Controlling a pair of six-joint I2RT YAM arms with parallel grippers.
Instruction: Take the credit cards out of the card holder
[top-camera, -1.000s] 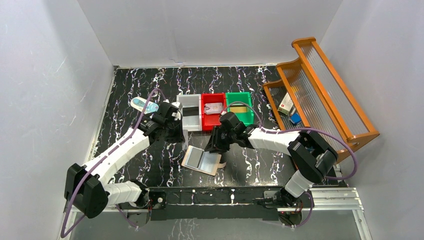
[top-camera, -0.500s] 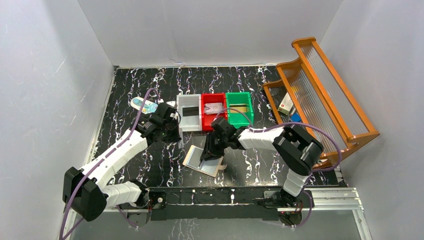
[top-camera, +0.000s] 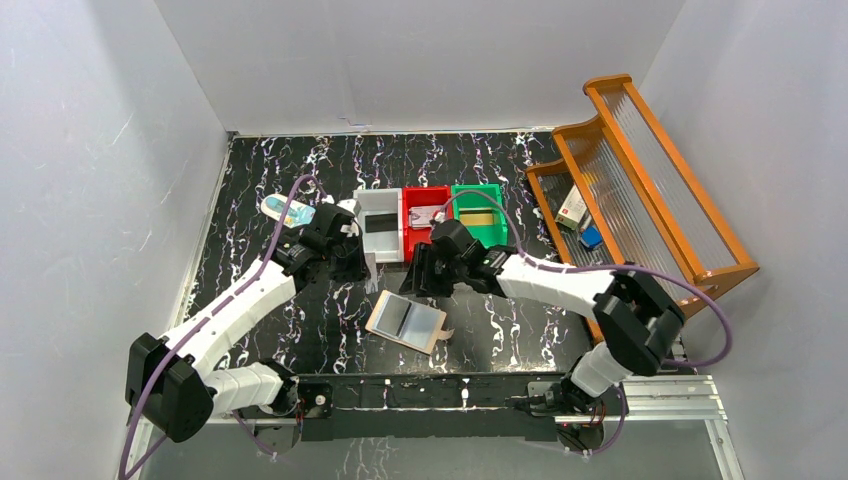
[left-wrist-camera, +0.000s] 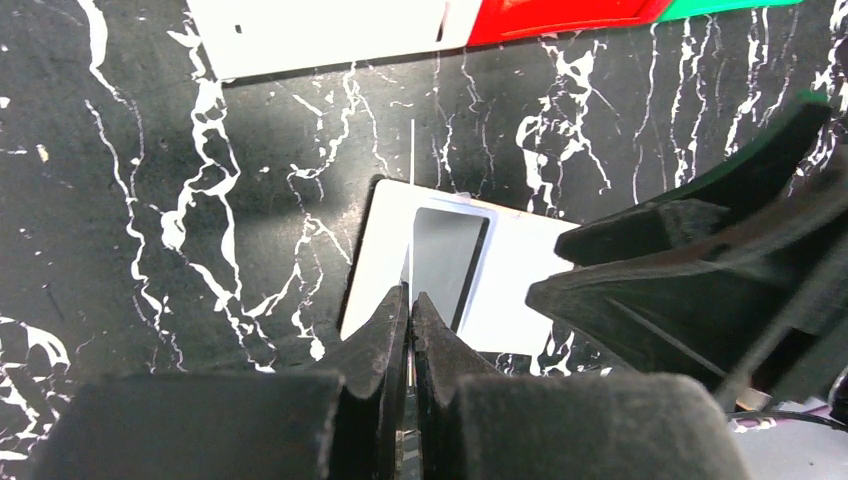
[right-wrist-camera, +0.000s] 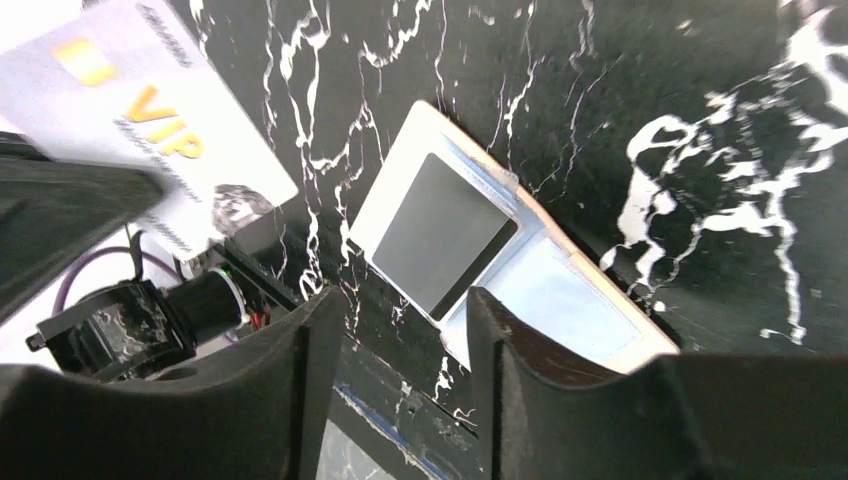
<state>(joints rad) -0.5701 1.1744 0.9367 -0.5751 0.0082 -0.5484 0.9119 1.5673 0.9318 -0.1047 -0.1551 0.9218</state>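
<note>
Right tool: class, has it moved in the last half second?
Yes. The right tool drew back from over the beige leather card holder toward the red plastic bin.

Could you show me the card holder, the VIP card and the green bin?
card holder (top-camera: 405, 322): top view, centre fold of the open wallet.
VIP card (right-wrist-camera: 150, 110): right wrist view, its white printed face.
green bin (top-camera: 478, 188): top view, far rim.

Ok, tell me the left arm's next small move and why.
Probably swing the left gripper over the white bin and release: its jaws are shut on a white card already clear of the card holder.
</note>
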